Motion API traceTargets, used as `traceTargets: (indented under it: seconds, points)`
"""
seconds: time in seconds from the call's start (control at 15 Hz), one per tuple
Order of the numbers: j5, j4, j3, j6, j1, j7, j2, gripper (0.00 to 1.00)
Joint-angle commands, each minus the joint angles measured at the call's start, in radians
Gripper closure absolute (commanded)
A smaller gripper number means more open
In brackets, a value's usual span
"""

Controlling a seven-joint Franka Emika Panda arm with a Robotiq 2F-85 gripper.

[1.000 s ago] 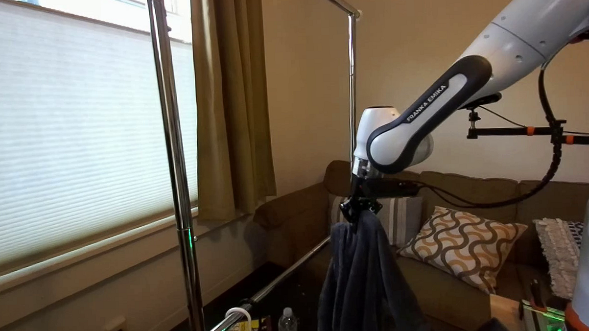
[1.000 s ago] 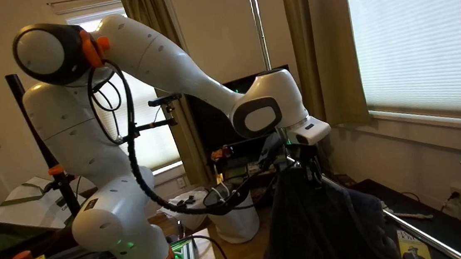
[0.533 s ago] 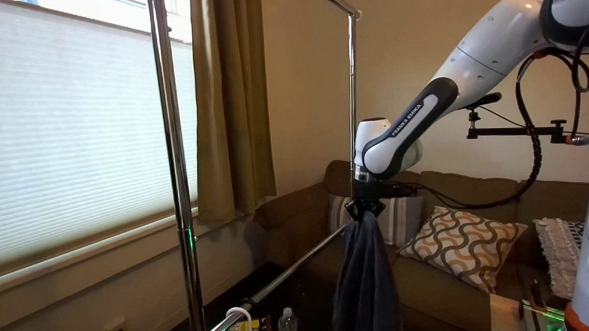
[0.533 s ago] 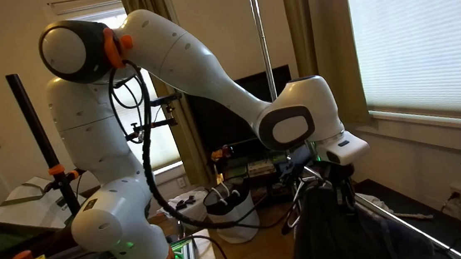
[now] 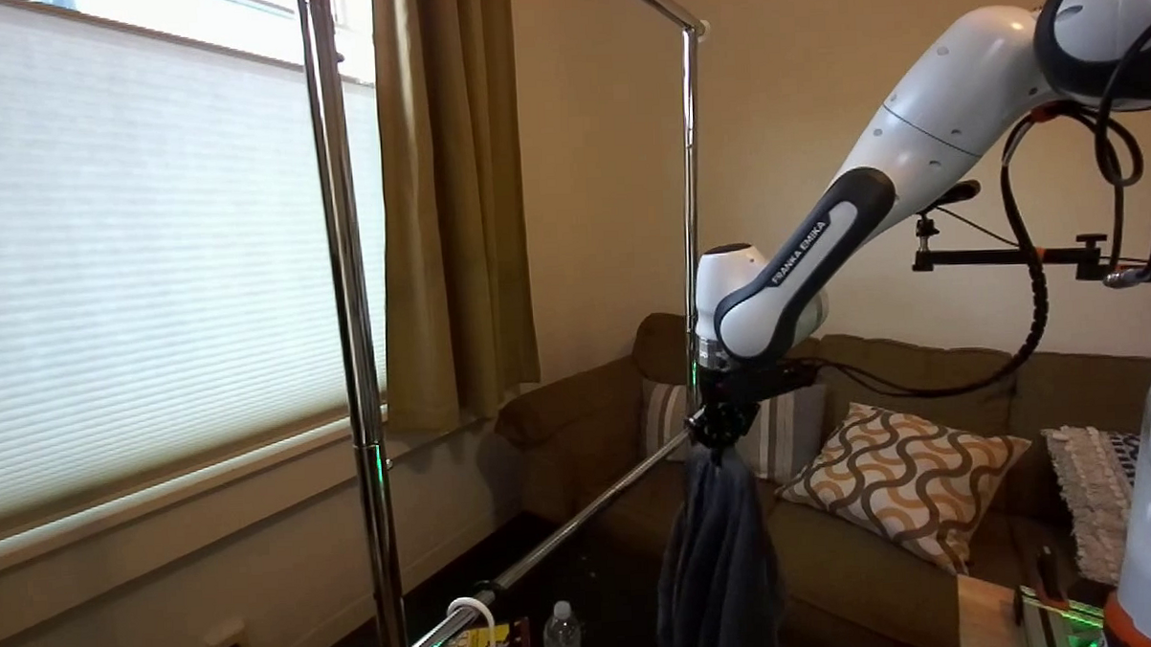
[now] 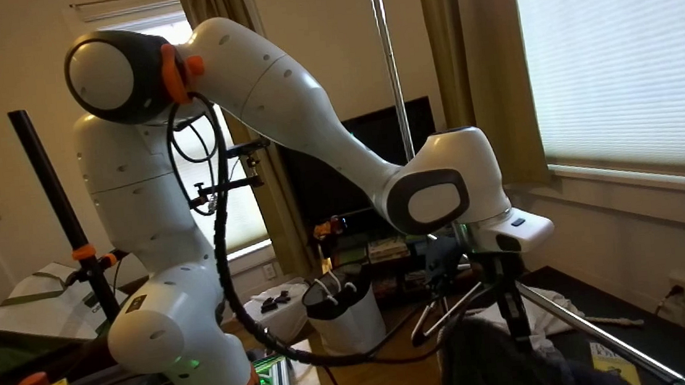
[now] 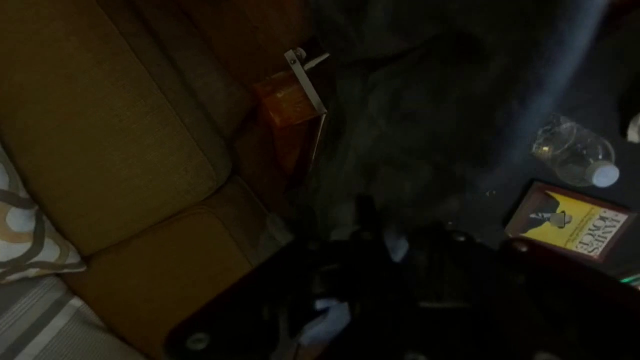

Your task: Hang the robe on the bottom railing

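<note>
The dark grey robe [image 5: 718, 558] hangs below my gripper [image 5: 723, 438] in both exterior views. It also shows from another side [image 6: 488, 366], and as a dark blurred mass in the wrist view [image 7: 400, 140]. The gripper, also in an exterior view [image 6: 518, 326] and the wrist view [image 7: 372, 225], is opening at the robe's gathered top. The chrome bottom railing [image 5: 592, 513] slopes up to the gripper, which is right beside it. It also shows in an exterior view [image 6: 609, 336]. The hanger hook is hidden; I cannot tell whether it touches the railing.
The rack's chrome upright [image 5: 350, 322] stands near the window. A white loop [image 5: 480, 614] hangs on the railing's near end. A water bottle [image 5: 562, 635] and a book [image 7: 570, 220] are below. A brown couch [image 5: 578, 410] stands behind; a white basket [image 6: 347, 322] stands on the floor.
The gripper and robe have moved to the railing, then a little lower. The robe's hanging folds have swung and narrowed. The near rack upright has shifted slightly in both exterior views.
</note>
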Motion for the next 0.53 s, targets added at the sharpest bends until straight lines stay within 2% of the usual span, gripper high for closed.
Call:
traceTargets:
  seconds: [0.0, 0.07, 0.13, 0.33, 0.4, 0.47]
  points:
    - [-0.08, -0.06, -0.031, 0.003, 0.007, -0.137, -0.077, 0.47]
    - [-0.089, -0.067, -0.035, 0.012, 0.004, -0.167, -0.091, 0.38]
    - [-0.031, -0.074, -0.037, 0.007, 0.005, -0.236, -0.121, 0.31]
    - [0.219, -0.132, -0.038, -0.049, 0.044, -0.486, -0.255, 0.08]
    - [0.119, -0.054, -0.031, -0.013, 0.02, -0.368, -0.129, 0.02]
    - [0.138, -0.062, -0.031, -0.018, 0.024, -0.392, -0.156, 0.19]
